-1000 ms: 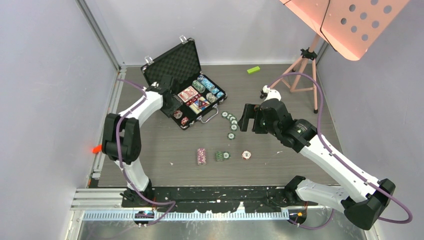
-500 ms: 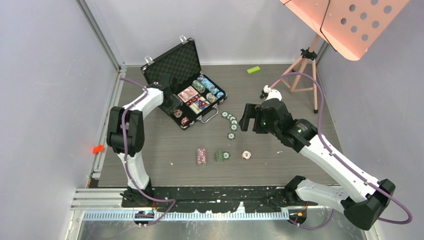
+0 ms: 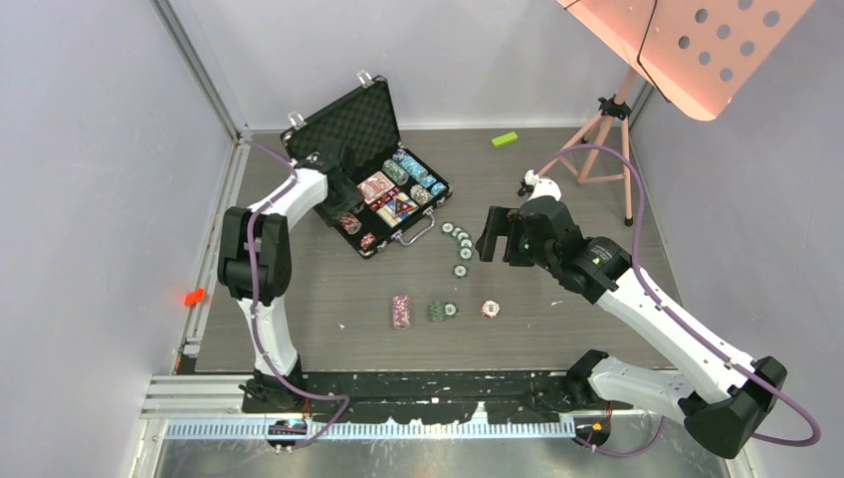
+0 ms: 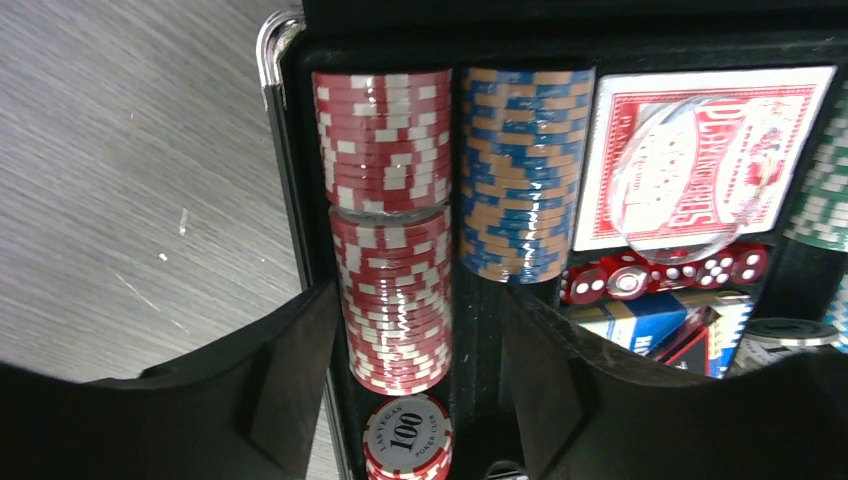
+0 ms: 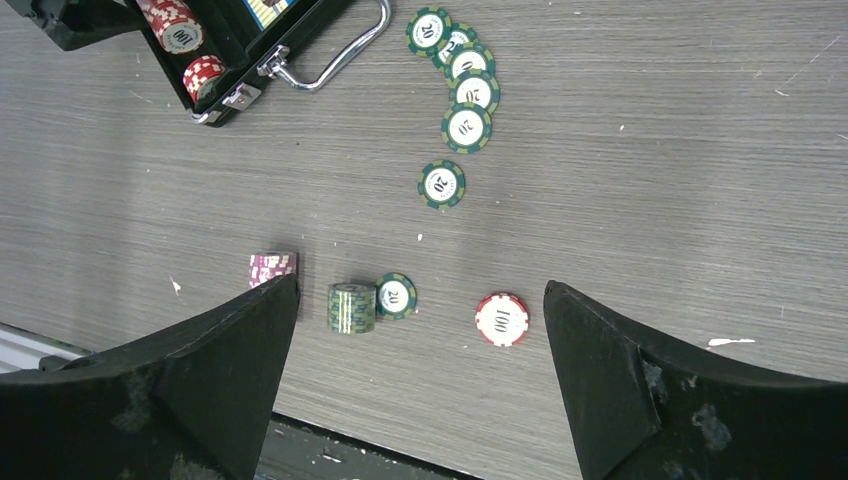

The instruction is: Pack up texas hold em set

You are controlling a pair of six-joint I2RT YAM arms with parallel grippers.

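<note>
**Case open on counter; both grippers released**

The briefcase (image 3: 343, 124) lies open at the far left of the counter (image 3: 557, 169). The left gripper (image 3: 344, 204) is positioned over the tray with its jaws released. They straddle the red chip row (image 4: 390, 250) with a gap on each side. Blue chips (image 4: 520, 170), the card deck (image 4: 690, 155) and red dice (image 4: 665, 275) sit beside that row. The right gripper (image 5: 420, 290) hovers with its jaws wide apart, grasping nothing. Loose green chips (image 5: 465, 95), a green stack (image 5: 351, 306), a purple stack (image 5: 272, 268) and a single red chip (image 5: 501, 319) lie outside the case.
</note>
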